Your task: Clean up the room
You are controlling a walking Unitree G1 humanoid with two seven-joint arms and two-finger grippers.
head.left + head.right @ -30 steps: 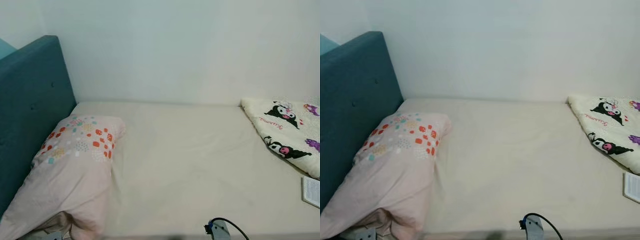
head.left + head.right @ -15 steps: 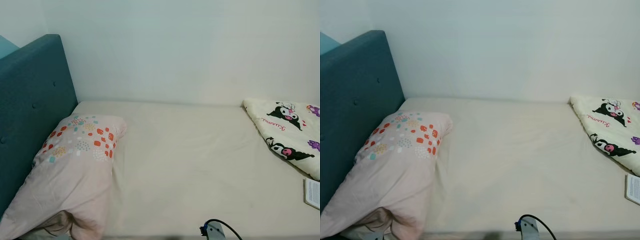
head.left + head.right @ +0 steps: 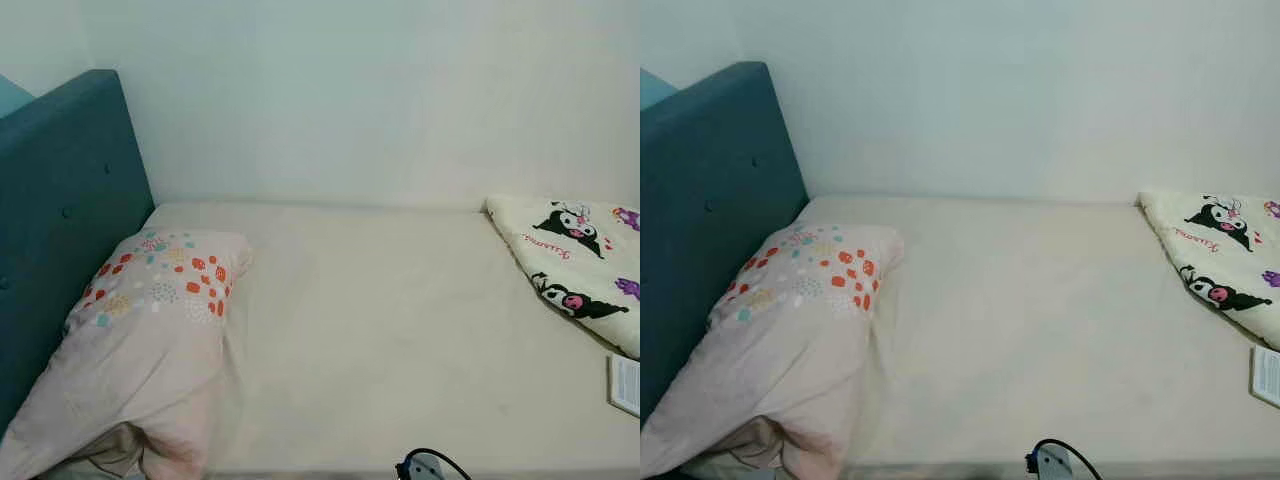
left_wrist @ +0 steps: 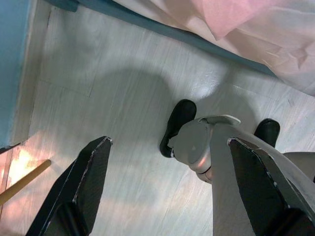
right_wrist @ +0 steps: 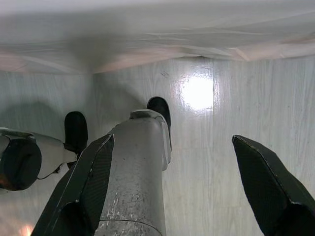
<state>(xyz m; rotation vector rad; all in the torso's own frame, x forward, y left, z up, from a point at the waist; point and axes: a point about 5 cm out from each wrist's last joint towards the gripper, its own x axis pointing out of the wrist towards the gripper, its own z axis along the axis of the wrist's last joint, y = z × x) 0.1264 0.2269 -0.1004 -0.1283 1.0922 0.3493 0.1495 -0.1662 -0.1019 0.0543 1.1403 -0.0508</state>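
Note:
A bed with a cream sheet (image 3: 400,330) lies before me. A pale pink pillow (image 3: 150,340) with coloured dots leans against the teal headboard (image 3: 60,220) on the left. A cream blanket (image 3: 575,265) printed with cartoon figures lies bunched at the right. Both arms hang down beside my legs. My left gripper (image 4: 168,141) is open over the pale wooden floor (image 4: 98,98), with nothing between its fingers. My right gripper (image 5: 172,138) is open too, above the floor by the bed's edge. A bit of my right arm with a black cable (image 3: 425,467) shows at the bottom edge.
A white printed sheet or booklet (image 3: 625,385) lies at the bed's right edge. A white wall (image 3: 350,100) runs behind the bed. My grey legs and black feet (image 4: 178,125) stand on the floor close to the bed. A wooden stick (image 4: 22,182) lies on the floor.
The head view has shifted a little. The bit of right arm at the bottom edge has sunk lower in the picture. Pillow, blanket and booklet lie as before.

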